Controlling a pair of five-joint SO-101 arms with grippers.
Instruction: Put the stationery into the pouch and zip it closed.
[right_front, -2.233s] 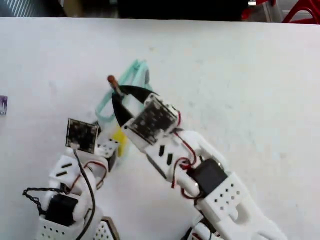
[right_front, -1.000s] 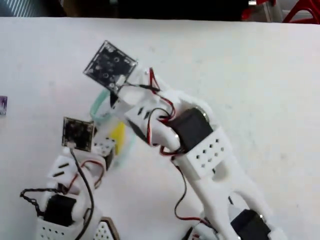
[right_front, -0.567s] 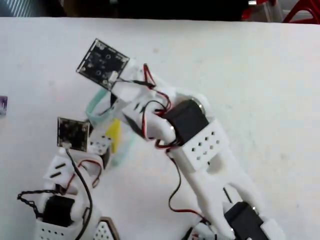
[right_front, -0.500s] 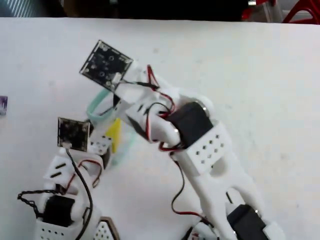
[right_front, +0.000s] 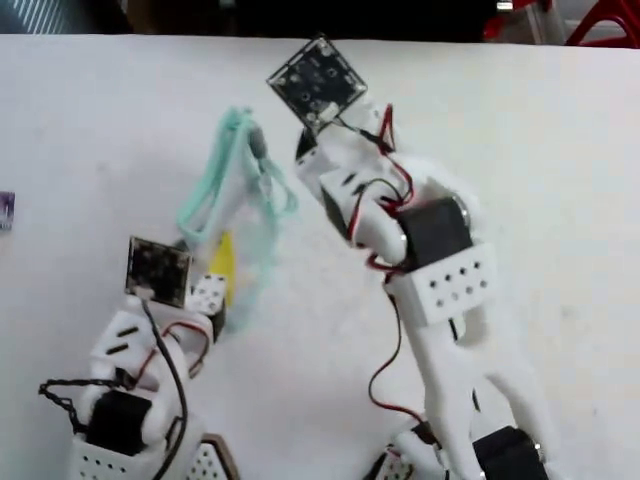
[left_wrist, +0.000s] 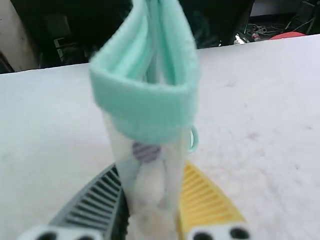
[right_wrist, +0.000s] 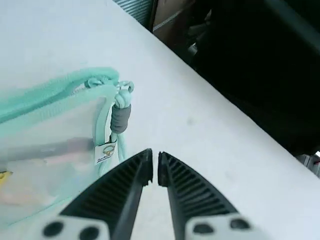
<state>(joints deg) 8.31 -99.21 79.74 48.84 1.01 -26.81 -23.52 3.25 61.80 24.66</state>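
Observation:
The translucent pouch (right_front: 232, 195) with mint-green edging is held upright at the white table (right_front: 520, 150). My left gripper (left_wrist: 152, 202) is shut on its near end, which stands pinched between the grey finger (left_wrist: 92, 205) and the yellow one (left_wrist: 205, 202). A purple-striped item (left_wrist: 146, 151) shows through the pouch wall. My right gripper (right_wrist: 154, 162) hovers nearly shut and empty just beside the pouch's far end (right_wrist: 55, 130), close to the grey zipper pull (right_wrist: 121, 117). A long grey item (right_wrist: 50, 148) lies inside the pouch. I cannot tell whether the zip is closed.
A small purple object (right_front: 5, 210) lies at the table's left edge. The right arm (right_front: 430, 250) stretches across the middle of the table. The table's far edge (right_front: 450, 40) meets a dark background.
The right gripper held a pencil above the pouch, went down over the pouch, and has now drawn back to the right and farther away without it. The pouch is about as long as before.

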